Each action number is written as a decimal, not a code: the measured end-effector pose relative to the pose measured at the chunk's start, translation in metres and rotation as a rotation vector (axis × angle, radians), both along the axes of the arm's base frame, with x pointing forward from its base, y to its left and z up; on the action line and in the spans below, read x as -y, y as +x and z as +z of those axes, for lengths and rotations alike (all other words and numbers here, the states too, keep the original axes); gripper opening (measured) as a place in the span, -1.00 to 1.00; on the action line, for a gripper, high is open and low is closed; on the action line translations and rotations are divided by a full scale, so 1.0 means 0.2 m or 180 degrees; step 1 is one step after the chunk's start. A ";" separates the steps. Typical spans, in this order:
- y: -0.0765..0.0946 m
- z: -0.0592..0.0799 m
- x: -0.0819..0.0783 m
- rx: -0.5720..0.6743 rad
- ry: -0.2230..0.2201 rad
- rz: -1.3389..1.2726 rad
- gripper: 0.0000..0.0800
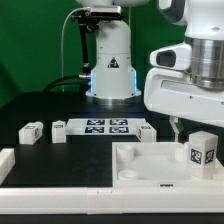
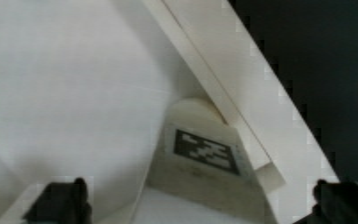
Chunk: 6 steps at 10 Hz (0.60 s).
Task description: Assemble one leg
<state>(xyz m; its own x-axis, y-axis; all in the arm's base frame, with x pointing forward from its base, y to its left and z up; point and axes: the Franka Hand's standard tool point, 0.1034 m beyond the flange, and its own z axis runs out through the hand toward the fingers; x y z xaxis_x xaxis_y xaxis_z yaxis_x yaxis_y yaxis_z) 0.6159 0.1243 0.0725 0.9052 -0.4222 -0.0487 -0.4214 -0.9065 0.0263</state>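
1. Square panel (image 1: 130, 172): large, white, with raised edges, lying flat. It holds one leg (image 1: 200, 152), upright with its tag facing outward, at the panel's corner toward the exterior view's right. Whether the leg sits in a socket cannot be told.
2. Behind the panel's far edge is the marker board (image 1: 105, 127), flat and carrying several tags. A small block (image 1: 30, 131) and a second block (image 1: 58, 130) lie past the panel's corner toward the exterior view's left. A third block (image 1: 148, 130) lies just behind the panel's far edge.
3. Exterior view only: the robot base (image 1: 110, 65), well behind the panel, and the loose blocks. Wrist view only: the leg (image 2: 208, 150) close up, tag readable, set against a long white ridge of the panel, with both fingertips (image 2: 55, 203) in sight.
4. Gripper (image 2: 201, 203): hangs over the panel. Its fingers are spread wide, one to each side of the leg and apart from it. It grips nothing and probably touches nothing, though the picture is blurred.
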 end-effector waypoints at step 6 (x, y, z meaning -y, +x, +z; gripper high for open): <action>-0.02 -0.01 0.00 -0.0067 0.0124 0.2176 0.62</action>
<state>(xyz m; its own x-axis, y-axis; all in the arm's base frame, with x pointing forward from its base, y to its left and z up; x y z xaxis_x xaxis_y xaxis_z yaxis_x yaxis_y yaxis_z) 0.6117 0.1244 0.0713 0.9665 0.2461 -0.0728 0.2461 -0.9692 -0.0097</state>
